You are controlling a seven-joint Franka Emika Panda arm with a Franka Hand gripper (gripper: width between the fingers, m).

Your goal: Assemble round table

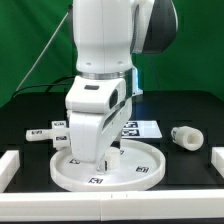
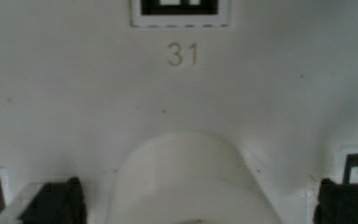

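Note:
The large rimmed round disc [image 1: 140, 168] lies flat at the front of the black table, tags on its face. My gripper [image 1: 103, 157] hangs straight down over the disc's middle, very close to its surface. In the wrist view the disc face [image 2: 87, 90] fills the frame, with a tag and the number 31. A raised rounded hub [image 2: 185, 165] on the disc sits between my dark fingertips [image 2: 55, 202], which stand wide apart and hold nothing. The short thick cylinder leg [image 1: 186, 135] lies on its side at the exterior view's right. The cross-shaped piece [image 1: 48, 130] lies at the left.
The marker board [image 1: 143, 127] lies flat behind the disc, partly hidden by my arm. White rails border the table at the front left [image 1: 10, 163] and front right [image 1: 214, 163]. A green backdrop stands behind.

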